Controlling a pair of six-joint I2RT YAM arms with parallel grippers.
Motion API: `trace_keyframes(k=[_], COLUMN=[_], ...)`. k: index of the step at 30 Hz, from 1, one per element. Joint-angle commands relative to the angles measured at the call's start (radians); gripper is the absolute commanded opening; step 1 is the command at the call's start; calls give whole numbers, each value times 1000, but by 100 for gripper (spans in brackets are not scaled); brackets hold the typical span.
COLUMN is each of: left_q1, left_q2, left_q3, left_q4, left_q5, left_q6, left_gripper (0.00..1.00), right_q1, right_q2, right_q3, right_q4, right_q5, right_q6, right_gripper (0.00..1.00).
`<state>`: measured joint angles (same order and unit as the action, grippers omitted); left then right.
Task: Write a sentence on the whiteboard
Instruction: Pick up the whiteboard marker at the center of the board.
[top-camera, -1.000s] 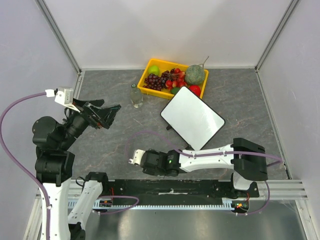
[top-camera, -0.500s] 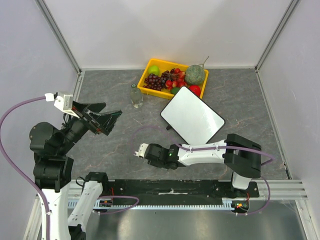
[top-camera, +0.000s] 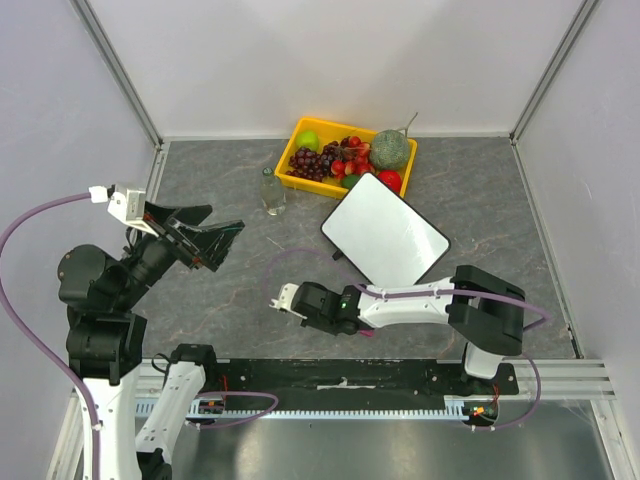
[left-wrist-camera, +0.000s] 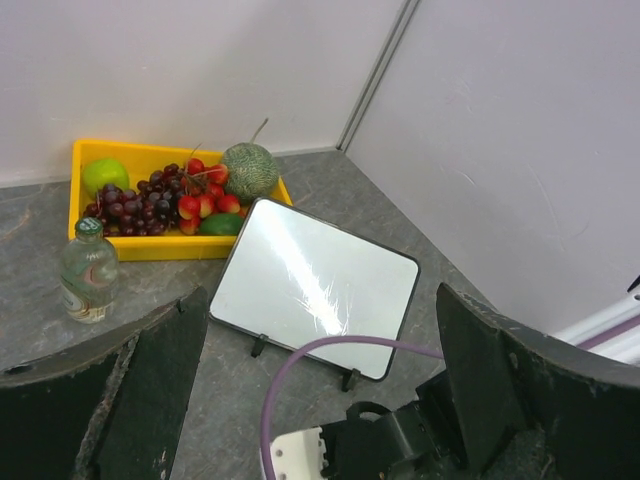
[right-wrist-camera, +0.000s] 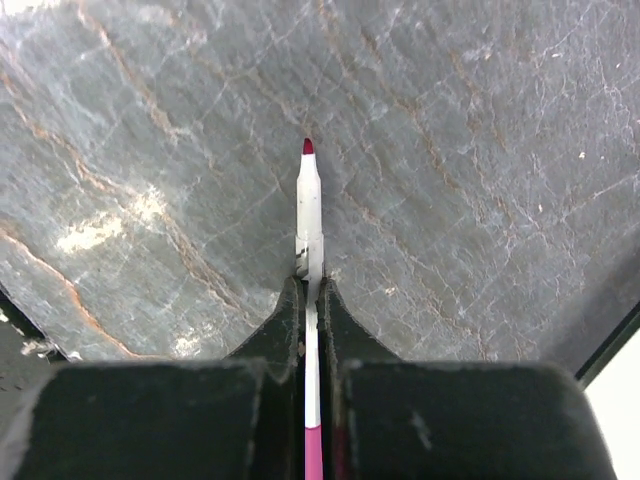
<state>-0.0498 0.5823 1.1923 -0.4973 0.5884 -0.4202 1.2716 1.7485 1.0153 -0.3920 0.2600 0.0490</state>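
Right, whiteboard lies skewed on counter centre-right, far corner just beside yellow tray, near corner by right arm. Bare grey counter runs left of board, btwn bottle and near edge. Left jaws spread fully wide, raised, holding nothing. Right jaws pinched tight on marker, magenta tip fwd over bare counter, apart from board. Marker's rear pokes out behind jaws; can't tell if tip touches counter.

The whiteboard is glossy (a bright glare shows on it), the table looks like matt veined stone, the tray smooth yellow plastic.
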Motion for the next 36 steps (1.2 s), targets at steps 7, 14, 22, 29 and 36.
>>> trace_keyframes(k=[7, 14, 22, 29, 36], left_q1=[2, 4, -94, -467, -665], left_q2=[34, 59, 56, 253, 500], left_q3=[21, -84, -476, -474, -383], left_q4=[-23, 26, 440, 581, 724], left_q5=[50, 132, 254, 62, -1], left_q6=[-11, -100, -468, -451, -388], left_gripper=[100, 100, 95, 95, 94], right_q1=[-282, -451, -572, -581, -581], right_q2=[-173, -381, -765, -932, -954], right_q3=[66, 39, -152, -283, -317], right_q4=[166, 260, 432, 554, 593], right_q5=[-292, -329, -197, -156, -212], right_q6=[192, 348, 574, 715, 825], right_gripper=[0, 0, 0, 0, 0])
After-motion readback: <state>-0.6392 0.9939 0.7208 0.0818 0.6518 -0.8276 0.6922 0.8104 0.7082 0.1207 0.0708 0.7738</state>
